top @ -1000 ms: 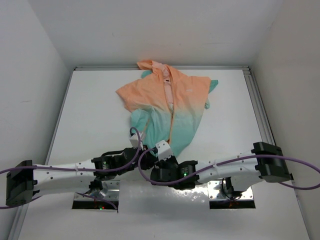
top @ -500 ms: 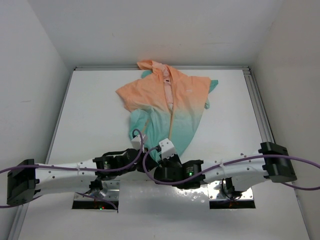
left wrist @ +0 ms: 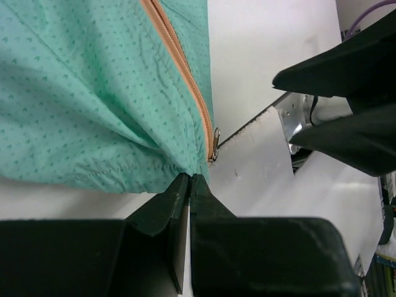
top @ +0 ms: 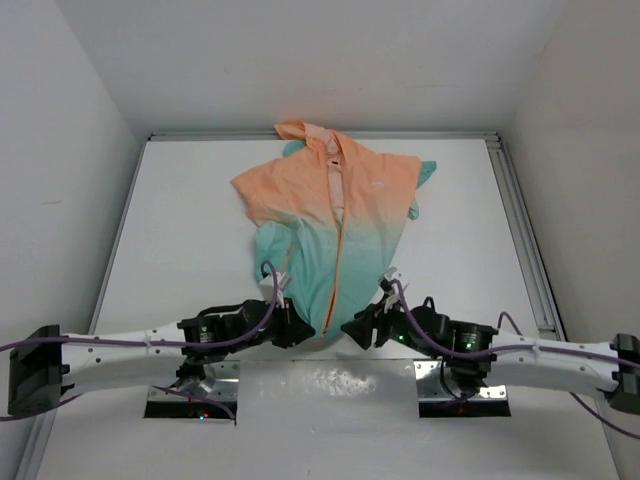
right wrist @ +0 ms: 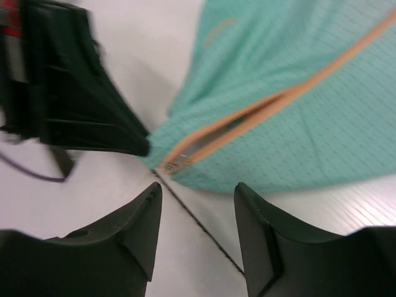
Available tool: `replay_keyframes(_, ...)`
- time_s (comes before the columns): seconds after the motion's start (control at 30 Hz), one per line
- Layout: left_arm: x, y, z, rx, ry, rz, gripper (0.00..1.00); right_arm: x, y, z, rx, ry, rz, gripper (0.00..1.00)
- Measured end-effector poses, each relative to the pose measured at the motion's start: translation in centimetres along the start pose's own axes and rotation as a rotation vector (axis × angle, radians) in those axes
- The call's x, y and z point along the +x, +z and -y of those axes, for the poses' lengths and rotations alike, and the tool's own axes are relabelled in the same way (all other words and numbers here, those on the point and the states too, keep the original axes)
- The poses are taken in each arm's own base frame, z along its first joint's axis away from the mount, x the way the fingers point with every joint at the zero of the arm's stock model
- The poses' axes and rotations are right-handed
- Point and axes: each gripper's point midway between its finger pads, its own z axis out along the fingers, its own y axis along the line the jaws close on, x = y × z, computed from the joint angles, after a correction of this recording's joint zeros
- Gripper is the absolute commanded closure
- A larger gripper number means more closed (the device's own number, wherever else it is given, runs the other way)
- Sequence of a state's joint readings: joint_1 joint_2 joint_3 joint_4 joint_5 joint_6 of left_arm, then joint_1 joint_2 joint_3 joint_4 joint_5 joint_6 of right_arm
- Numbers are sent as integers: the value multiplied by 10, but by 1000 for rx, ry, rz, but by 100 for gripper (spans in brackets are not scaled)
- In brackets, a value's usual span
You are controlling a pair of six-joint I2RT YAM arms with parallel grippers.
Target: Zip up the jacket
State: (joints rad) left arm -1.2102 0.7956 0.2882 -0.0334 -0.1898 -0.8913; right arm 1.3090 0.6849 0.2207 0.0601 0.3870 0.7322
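The jacket (top: 330,200) lies flat mid-table, peach above and teal below, hood at the far side. Its orange zipper (top: 338,260) runs down the middle. My left gripper (top: 303,334) is shut on the teal bottom hem (left wrist: 154,170) just left of the zipper's lower end. The metal zipper pull (left wrist: 215,143) hangs beside those fingertips. My right gripper (top: 352,328) stands open a little to the right of the hem, holding nothing. In the right wrist view the zipper pull (right wrist: 176,164) lies just beyond the open gripper (right wrist: 198,193), and the zipper tracks above it gape slightly apart.
Metal base plates (top: 190,395) (top: 465,385) sit at the near edge under the arms. White walls enclose the table, with a rail (top: 520,230) along its right side. A dark seam (right wrist: 204,229) crosses the surface below the right gripper.
The right gripper has opened, let go of the jacket's bottom and drawn back to the right. The teal hem now reaches nearer the table's front edge. The left gripper stays shut.
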Motion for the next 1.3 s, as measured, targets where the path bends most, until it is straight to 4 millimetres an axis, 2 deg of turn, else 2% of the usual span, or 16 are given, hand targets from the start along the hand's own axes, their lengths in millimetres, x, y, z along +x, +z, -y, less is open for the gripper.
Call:
replay_keyframes(0.13, 1, -1, 3, 22, -3, -3, 100, -11, -7, -23, -165, 45, 41, 49)
replay_keyframes(0.27, 4, -2, 5, 48, -11, -9, 100, -8, -7, -42, -266, 49, 13, 50)
replay_keyframes(0.37, 6, -4, 6, 62, -16, -15, 100, -6, -7, -46, -297, 49, -2, 49)
replay_keyframes(0.63, 0, -11, 17, 119, -28, 4, 100, -5, -3, -41, -280, 51, -10, 50)
replay_keyframes(0.93, 3, -13, 23, 151, -28, -12, 100, 14, 9, -32, -247, 42, -89, 50)
replay_keyframes(1.3, 5, -13, 23, 158, -27, -20, 100, 15, 15, -35, -258, 41, -103, 54)
